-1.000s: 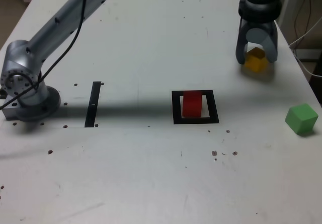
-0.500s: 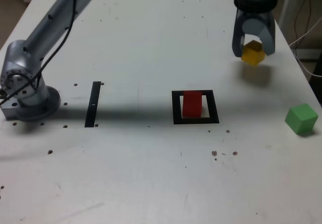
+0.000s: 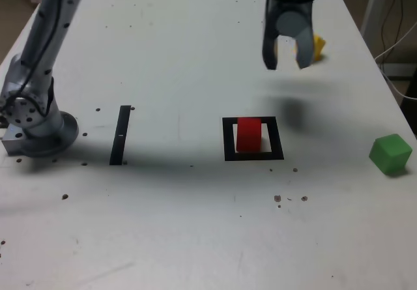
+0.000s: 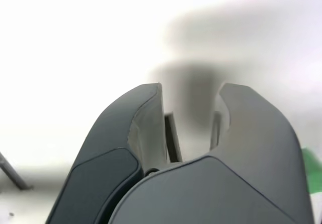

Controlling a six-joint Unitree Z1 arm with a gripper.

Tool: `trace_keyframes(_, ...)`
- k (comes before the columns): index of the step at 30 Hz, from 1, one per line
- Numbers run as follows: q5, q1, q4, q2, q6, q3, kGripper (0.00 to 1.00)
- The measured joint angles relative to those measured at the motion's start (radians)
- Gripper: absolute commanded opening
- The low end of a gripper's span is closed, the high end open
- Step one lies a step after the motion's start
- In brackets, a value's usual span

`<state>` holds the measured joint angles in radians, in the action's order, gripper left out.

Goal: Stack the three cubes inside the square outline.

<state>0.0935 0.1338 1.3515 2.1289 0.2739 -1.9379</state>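
the claw [image 3: 287, 65] hangs high over the table [image 3: 195, 225] with its jaws parted and nothing between them, as the wrist view's bare gap confirms. the yellow cube [image 3: 317, 46] peeks out just behind the claw on the exterior view's right, and whether it rests on the table or is falling cannot be told. the red cube [image 3: 248, 134] sits in the square outline [image 3: 228, 140] below the claw, the green cube [image 3: 390, 153] far toward the exterior view's right.
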Motion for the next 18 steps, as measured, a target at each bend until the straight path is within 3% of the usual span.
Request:
trace_keyframes(4,-0.001,-0.045,-0.006,-0.044,-0.068,0.045,0.37)
trace_keyframes(6,-0.001,-0.05,-0.008,-0.05,-0.082,0.054,0.51)
trace_keyframes(9,0.0,-0.053,-0.013,-0.055,-0.096,0.069,0.82)
trace_keyframes(11,0.0,-0.048,-0.018,-0.055,-0.097,0.076,0.95)
trace_keyframes(18,0.024,0.005,-0.041,-0.052,-0.092,0.077,0.98)
